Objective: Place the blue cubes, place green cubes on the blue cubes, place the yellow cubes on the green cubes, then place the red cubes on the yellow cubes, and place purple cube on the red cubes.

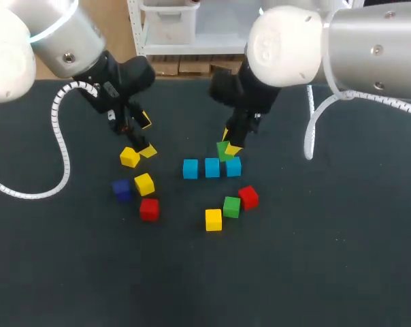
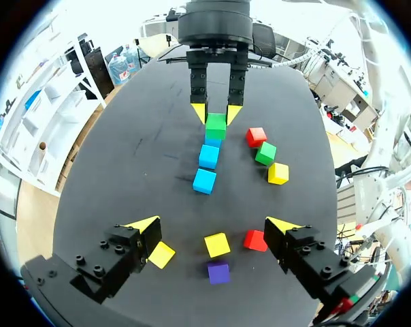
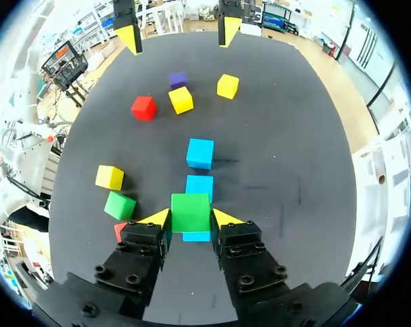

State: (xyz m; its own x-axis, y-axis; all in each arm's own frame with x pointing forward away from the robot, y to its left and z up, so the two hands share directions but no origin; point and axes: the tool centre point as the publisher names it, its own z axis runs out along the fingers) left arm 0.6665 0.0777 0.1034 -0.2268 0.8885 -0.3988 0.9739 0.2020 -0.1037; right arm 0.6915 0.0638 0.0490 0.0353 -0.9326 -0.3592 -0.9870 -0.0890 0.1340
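Three blue cubes (image 1: 190, 168) (image 1: 212, 167) (image 1: 233, 166) lie in a row at mid-table. My right gripper (image 1: 229, 145) is shut on a green cube (image 1: 223, 150) just over the row's right-end cube. In the right wrist view the green cube (image 3: 190, 212) sits between the fingers, hiding most of the blue cube (image 3: 196, 236) beneath. My left gripper (image 1: 146, 136) hangs open above a yellow cube (image 1: 129, 157), holding nothing. The left wrist view shows that yellow cube (image 2: 160, 255) by one finger and the right gripper (image 2: 216, 112) ahead.
Left of the row lie a yellow cube (image 1: 144, 184), a purple cube (image 1: 121, 189) and a red cube (image 1: 149, 209). In front of the row sit a yellow cube (image 1: 213, 219), a green cube (image 1: 231, 206) and a red cube (image 1: 248, 197).
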